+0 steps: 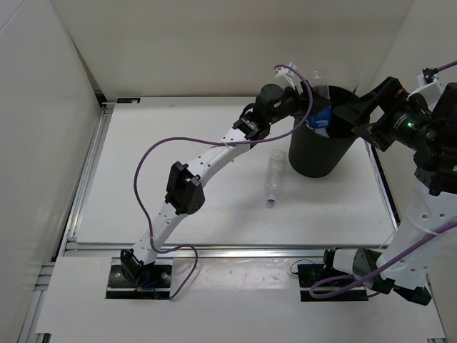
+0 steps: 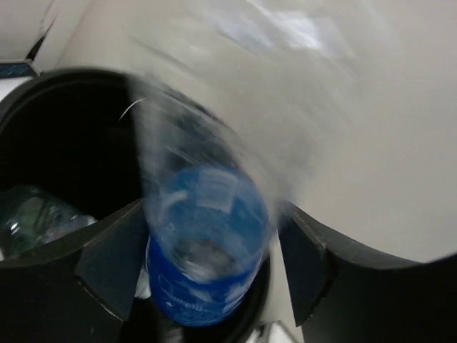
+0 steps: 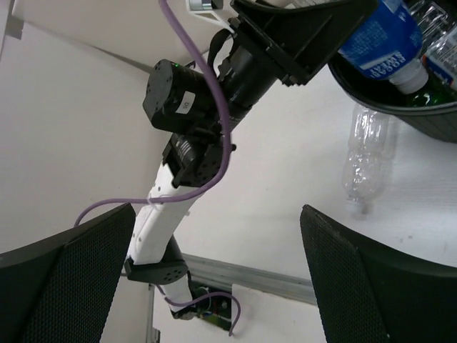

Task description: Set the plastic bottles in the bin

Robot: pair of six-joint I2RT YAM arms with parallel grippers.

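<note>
My left gripper hangs over the black bin. The blue-labelled bottle sits between its spread fingers, blurred, cap down over the bin's mouth, with a gap to the right finger. It also shows in the right wrist view. The clear unlabelled bottle lies on the table just left of the bin and shows in the right wrist view too. A green bottle and another clear one lie inside the bin. My right gripper is open and empty beside the bin's right rim.
The bin stands at the back right of the white table. The left arm stretches diagonally across the table. White walls close in the left and back sides. A metal rail runs along the near edge.
</note>
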